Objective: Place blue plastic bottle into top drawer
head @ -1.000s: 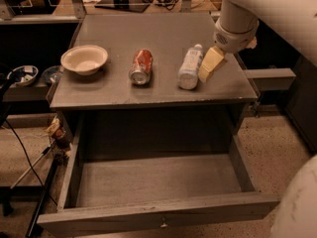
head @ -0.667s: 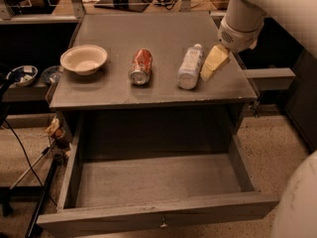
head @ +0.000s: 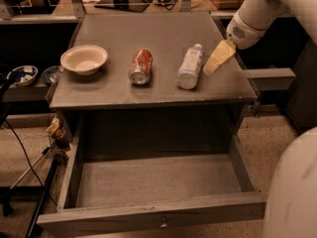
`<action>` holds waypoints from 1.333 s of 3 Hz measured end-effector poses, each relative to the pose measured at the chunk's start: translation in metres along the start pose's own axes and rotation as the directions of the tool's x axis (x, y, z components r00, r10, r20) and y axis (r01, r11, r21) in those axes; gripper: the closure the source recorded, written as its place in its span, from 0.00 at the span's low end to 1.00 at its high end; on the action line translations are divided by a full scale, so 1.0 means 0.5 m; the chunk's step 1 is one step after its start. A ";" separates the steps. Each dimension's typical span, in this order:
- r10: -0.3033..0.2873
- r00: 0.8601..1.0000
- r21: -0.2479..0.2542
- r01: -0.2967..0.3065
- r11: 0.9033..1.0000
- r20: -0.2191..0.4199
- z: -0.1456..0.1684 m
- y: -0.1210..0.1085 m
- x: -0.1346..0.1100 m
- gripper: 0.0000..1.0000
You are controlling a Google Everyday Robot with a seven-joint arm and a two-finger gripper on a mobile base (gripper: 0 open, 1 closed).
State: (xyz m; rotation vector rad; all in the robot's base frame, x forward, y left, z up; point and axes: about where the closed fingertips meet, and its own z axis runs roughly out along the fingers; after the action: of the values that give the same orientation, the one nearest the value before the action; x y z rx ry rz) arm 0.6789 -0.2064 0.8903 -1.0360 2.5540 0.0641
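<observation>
The blue plastic bottle (head: 190,66) lies on its side on the grey table top (head: 148,29), with its white cap pointing to the back. My gripper (head: 218,58) hangs just right of the bottle, close to it but apart, and holds nothing. The top drawer (head: 124,218) is pulled wide open below the table top, and nothing lies inside it. Its small metal knob (head: 162,225) shows at the centre of the front panel.
A red soda can (head: 140,67) lies left of the bottle. A cream bowl (head: 84,59) stands at the table's left. Dishes (head: 22,75) sit on a lower shelf at the far left. My white arm (head: 257,14) reaches in from the upper right.
My gripper has drifted a little to the right, away from the bottle. The bottle, can and drawer have not moved.
</observation>
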 end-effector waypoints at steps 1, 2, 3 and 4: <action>0.000 1.000 0.000 0.000 1.000 0.000 0.000 0.000 0.000 0.00; -0.043 0.996 -0.064 0.047 0.997 0.074 0.003 -0.002 -0.007 0.00; -0.095 0.980 -0.169 0.125 0.978 0.178 0.015 -0.003 -0.022 0.00; -0.095 0.979 -0.171 0.126 0.977 0.179 0.015 -0.003 -0.022 0.00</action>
State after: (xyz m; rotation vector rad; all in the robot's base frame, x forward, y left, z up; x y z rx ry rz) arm 0.6898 -0.1988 0.8874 -1.1844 2.3651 0.3463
